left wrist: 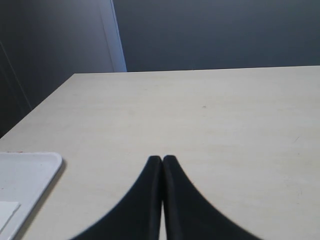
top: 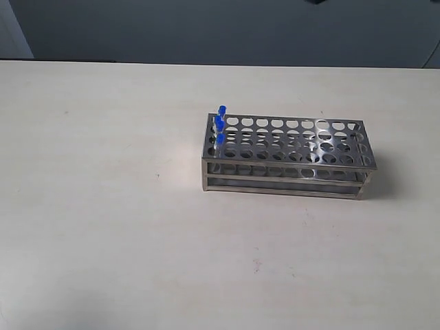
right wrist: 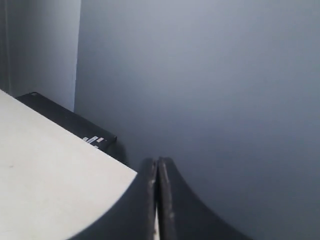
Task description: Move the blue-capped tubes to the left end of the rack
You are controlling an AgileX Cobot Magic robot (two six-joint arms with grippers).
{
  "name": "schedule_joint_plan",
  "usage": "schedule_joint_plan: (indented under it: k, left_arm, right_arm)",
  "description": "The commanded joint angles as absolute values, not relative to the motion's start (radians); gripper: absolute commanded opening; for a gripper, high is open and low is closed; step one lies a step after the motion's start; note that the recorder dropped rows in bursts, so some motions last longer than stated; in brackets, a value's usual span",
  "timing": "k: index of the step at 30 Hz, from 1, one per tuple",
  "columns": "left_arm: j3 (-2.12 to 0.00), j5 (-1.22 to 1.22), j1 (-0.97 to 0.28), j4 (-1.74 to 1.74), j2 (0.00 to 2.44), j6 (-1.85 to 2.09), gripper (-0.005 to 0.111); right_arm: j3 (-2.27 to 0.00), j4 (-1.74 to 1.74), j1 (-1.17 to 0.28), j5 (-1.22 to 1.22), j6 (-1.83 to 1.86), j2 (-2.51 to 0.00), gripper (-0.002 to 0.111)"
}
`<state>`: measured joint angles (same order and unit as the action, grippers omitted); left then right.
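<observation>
The shiny steel rack [top: 302, 168] stands on the table right of centre in the exterior view. The blue-capped tubes [top: 220, 124] stand upright in the holes at its left end, one behind another; I can make out three blue caps. Only dark bits of an arm show at the top edge of the exterior view. My left gripper [left wrist: 162, 159] is shut, its black fingertips pressed together over bare tabletop. My right gripper [right wrist: 156, 161] is also shut and empty, hanging past a table corner in front of a grey wall. Rack and tubes appear in neither wrist view.
A white tray [left wrist: 30, 172] lies on the table near the left gripper. A black box [right wrist: 70, 122] sits beyond the table edge in the right wrist view. The pale tabletop [top: 103, 206] stretches wide to the left of the rack.
</observation>
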<state>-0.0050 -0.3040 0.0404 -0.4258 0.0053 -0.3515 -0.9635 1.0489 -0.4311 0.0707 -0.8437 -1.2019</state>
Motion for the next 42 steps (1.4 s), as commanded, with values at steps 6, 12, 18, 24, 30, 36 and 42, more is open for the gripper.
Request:
schedule_joint_plan:
  k: [6,12,18,24,30,36,42]
  left_arm:
    - [-0.003,-0.294,0.037,-0.431,0.000,-0.356,0.000]
    - [-0.003,-0.294,0.037,-0.431,0.000,-0.356,0.000]
    - [-0.003,-0.294,0.037,-0.431,0.000,-0.356,0.000]
    - [-0.003,-0.296,0.037,-0.431,0.000,-0.356,0.000]
    - [-0.003,-0.294,0.037,-0.431,0.000,-0.356,0.000]
    - [-0.003,-0.294,0.037,-0.431,0.000,-0.356,0.000]
    - [-0.003,-0.294,0.037,-0.431,0.000,-0.356,0.000]
  right_arm:
    - [-0.698,0.919,-0.430,0.015,-0.838,-0.913,-0.001]
    - [-0.600,0.860,-0.430,-0.437,-0.866,-0.693,-0.001]
    - [-0.597,0.828,-0.430,-0.909,-0.917,-0.602,-0.001]
    - [-0.536,1.054,-0.426,-0.699,-0.917,-0.550,-0.001]
    - [-0.306,1.306,-0.218,0.012,-0.924,-0.418,-0.001]
    - [-0.104,0.962,-0.038,0.081,-1.057,-0.312,-0.001]
    - [-0.075,0.933,-0.024,0.150,-1.046,-0.297,-0.001]
